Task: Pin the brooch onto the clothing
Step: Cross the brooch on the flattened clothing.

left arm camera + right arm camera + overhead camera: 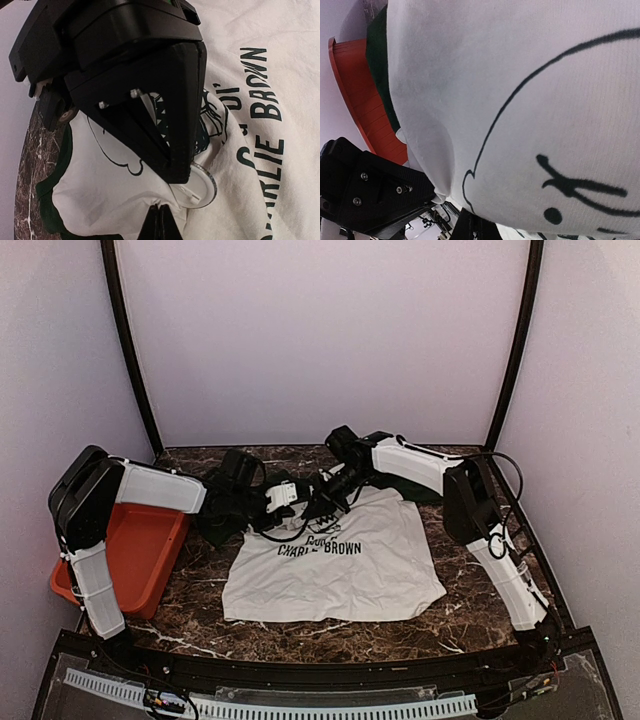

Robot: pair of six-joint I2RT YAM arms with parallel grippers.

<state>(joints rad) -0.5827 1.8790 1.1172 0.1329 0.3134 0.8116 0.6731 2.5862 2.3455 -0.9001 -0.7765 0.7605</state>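
Broadly, at the base of everything: a dark marble table (470, 610), pale walls behind and to both sides.

Spread over its middle, a white shirt (340, 570). Hem toward the arm bases, dark green collar (47, 200) at the far end, black lettering (262, 85) reading CHARLIE BROWN across the chest. Flat along the lower half, bunched and lifted near the neck.

Bent in from the near left corner, the left arm (150, 488), reaching over an orange tray (145, 550) parked at the left edge of the table, near the shirt's dark sleeve. Bent in from the near right corner, the right arm (415, 465), crossing above the shirt's far right shoulder. Both grippers meeting over the upper chest of the shirt, close together.

Left gripper (160, 220): only the tips seen, at the bottom of its own wrist view, pressed together and clamped on a raised fold of the shirt just below the collar.

Right gripper (179, 172): black wedge fingers converging to a point, pinched onto the rim of the brooch (202, 187).

Brooch itself: a small white round disc, back side up, touching the fabric at the cartoon print (215, 120), beside the lettering. On that back, a thin pale pin bar; through the cloth or not, cannot tell.
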